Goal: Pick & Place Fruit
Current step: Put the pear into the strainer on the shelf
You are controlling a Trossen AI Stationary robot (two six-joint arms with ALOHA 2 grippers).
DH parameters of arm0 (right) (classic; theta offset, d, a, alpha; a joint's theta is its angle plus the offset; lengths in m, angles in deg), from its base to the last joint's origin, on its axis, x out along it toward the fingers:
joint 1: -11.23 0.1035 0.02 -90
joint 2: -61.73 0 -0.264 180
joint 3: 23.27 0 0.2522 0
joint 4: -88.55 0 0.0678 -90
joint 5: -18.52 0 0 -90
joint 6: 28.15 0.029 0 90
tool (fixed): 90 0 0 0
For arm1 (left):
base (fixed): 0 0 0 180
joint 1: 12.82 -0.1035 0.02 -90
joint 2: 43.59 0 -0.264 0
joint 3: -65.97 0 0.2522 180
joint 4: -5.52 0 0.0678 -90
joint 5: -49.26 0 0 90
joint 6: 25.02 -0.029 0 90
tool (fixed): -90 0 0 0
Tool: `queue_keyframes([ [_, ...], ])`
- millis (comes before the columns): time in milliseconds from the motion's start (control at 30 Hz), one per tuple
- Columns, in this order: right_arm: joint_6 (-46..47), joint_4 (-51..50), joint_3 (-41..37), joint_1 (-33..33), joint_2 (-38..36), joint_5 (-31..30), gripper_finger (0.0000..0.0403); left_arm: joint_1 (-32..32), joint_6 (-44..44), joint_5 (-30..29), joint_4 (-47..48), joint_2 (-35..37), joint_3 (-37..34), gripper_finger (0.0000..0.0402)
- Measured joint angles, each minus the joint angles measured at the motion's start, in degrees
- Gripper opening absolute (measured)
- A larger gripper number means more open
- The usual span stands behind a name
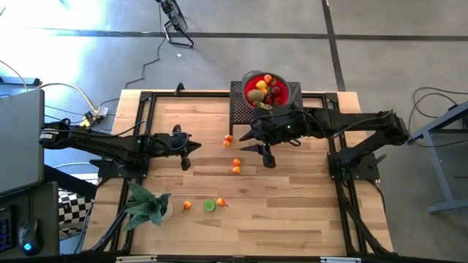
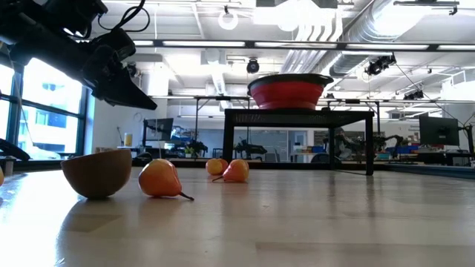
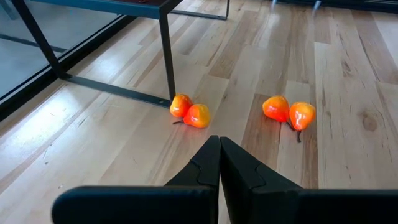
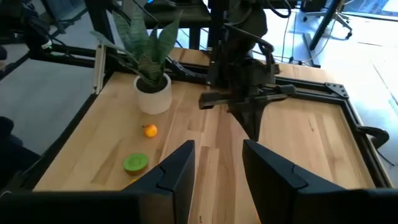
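Observation:
Small toy fruits lie loose on the wooden table: an orange-red pair (image 1: 229, 139) by the stand, a second pair (image 1: 235, 166) mid-table, and a small orange (image 1: 187, 206), a halved kiwi (image 1: 209, 205) and an orange-red fruit (image 1: 221, 202) nearer the front edge. Several more fill the red bowl (image 1: 251, 79). My left gripper (image 1: 186, 152) hovers shut left of the two pairs, which its wrist view shows ahead (image 3: 190, 112) (image 3: 289, 113). My right gripper (image 1: 263, 152) hangs open above the table right of the pairs, holding nothing (image 4: 217, 163).
The bowl sits on a black raised stand (image 1: 240, 109) at the far edge, seen also in the low view (image 2: 297, 115). A potted green plant (image 1: 150, 204) stands near the front left corner. A black frame borders the table. Bare wood lies toward the front right.

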Motion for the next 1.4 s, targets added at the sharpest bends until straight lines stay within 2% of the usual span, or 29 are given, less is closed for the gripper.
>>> queue_keyframes([
  [367,0.38,0.03,0.00,0.62,0.05,-0.01,0.0128,-0.01,0.00,-0.04,0.00,0.00,0.02,0.0006],
  [533,3.90,0.74,0.00,0.62,2.47,-0.01,0.0128,0.00,0.00,-0.28,0.02,-0.02,0.09,0.0006],
  [933,4.07,1.57,0.00,0.73,10.00,0.13,0.0128,-0.02,0.00,-0.20,0.43,-0.02,0.09,0.0006],
  [1400,4.07,1.94,0.00,1.88,11.08,0.18,0.0128,-0.02,0.00,0.04,0.92,-0.02,0.09,0.0006],
])
